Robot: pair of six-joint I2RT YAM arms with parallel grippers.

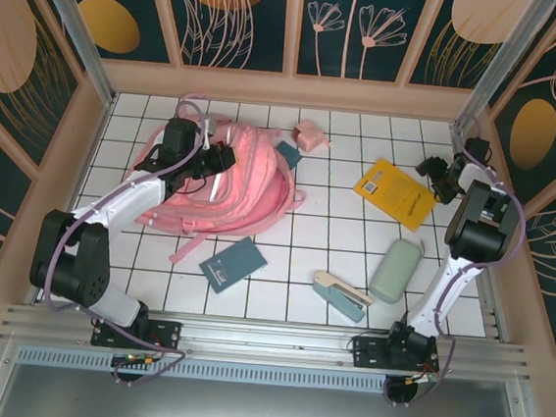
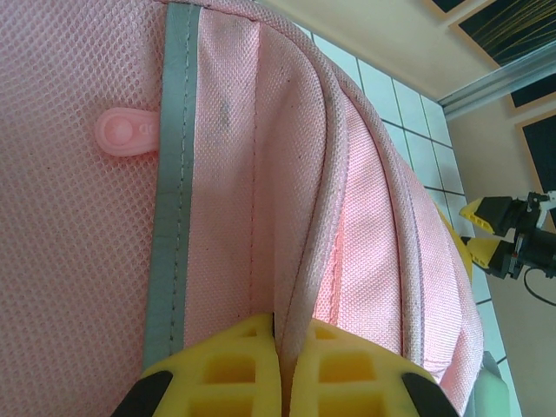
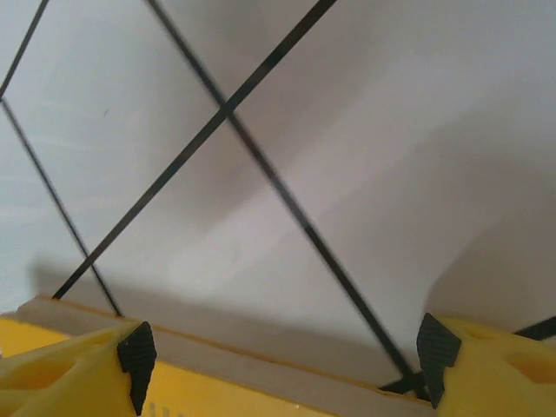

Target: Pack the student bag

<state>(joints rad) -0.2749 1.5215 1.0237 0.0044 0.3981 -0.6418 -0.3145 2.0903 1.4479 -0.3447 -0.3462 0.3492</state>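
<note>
There is one student bag [image 1: 244, 200], and it is the biggest thing here. It lies flat on the far left part of the desk [image 1: 335, 234], which is made of white squares with dark lines. The bag is soft pink cloth. Up close it has a holey net part, a shiny grey stripe [image 2: 178, 174] and a little round pink rubber tab [image 2: 126, 132]. A pink strap [image 1: 187, 249] trails toward the near edge. I cannot see what is inside the bag.

There are two arms. The left arm [image 1: 111, 207] reaches over the bag, and the left jaws are squeezed together on a fold of its pink cloth. The right jaws are spread wide and grip nothing. The edge of one flat yellow book [image 1: 395, 192] sits low between them.

There are two dark blue-green books: one [image 1: 233, 263] near the strap, and a smaller one [image 1: 286, 154] just beside the bag's far side. One small pink pouch [image 1: 311, 136] sits near the back. One smooth, rounded pale green case [image 1: 396, 269] lies near the right arm [image 1: 473, 227]. Next to it is one stapler [image 1: 339, 295], tan on top and blue-green below.
</note>
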